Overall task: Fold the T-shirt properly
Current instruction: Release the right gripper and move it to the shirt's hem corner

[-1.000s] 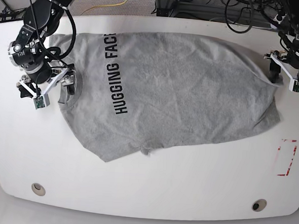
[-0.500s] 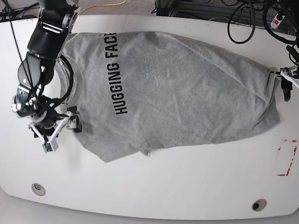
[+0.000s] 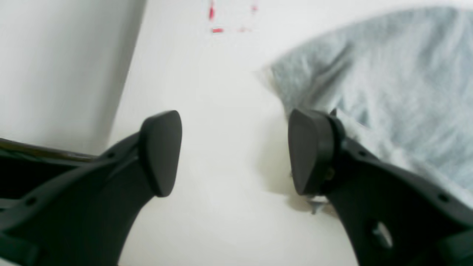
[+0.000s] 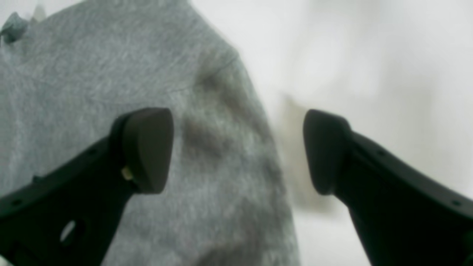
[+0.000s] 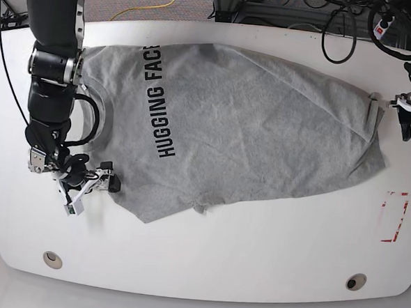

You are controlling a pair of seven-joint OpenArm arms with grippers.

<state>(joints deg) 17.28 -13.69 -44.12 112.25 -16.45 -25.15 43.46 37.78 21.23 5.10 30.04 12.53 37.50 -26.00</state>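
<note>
So the T-shirt (image 5: pixel 242 128) is lying spread across the middle of the white table (image 5: pixel 199 258), collar off to the left of the base view, hem off to the right, lettering running up the chest. It's flat-ish but not squared up; the near edge is ragged and there's a little pucker in it.

Looks to me like only the right arm is lining up for a grab. The right gripper (image 5: pixel 91 182) sits low at the near-left edge of the shirt, by the sleeve, with its jaws spread wide and nothing in them. The left gripper (image 5: pixel 405 117) is out past the far-right corner of the hem, only partly open and empty. If I were doing this, I'd get one finger properly under the cloth edge before closing, pinch only the top layer you mean to lift, and make sure both ends are gripped at matching spots so the fold line comes out straight.

What the wrist cams add: the right wrist view shows one pad over grey fabric and the other over bare table, so it's straddling the edge. The left wrist view shows both pads over bare table, shirt just beside one of them. The base view can't settle either. Only the base view shows the red tape marks (image 5: pixel 395 216) relative to the whole shirt.
</note>
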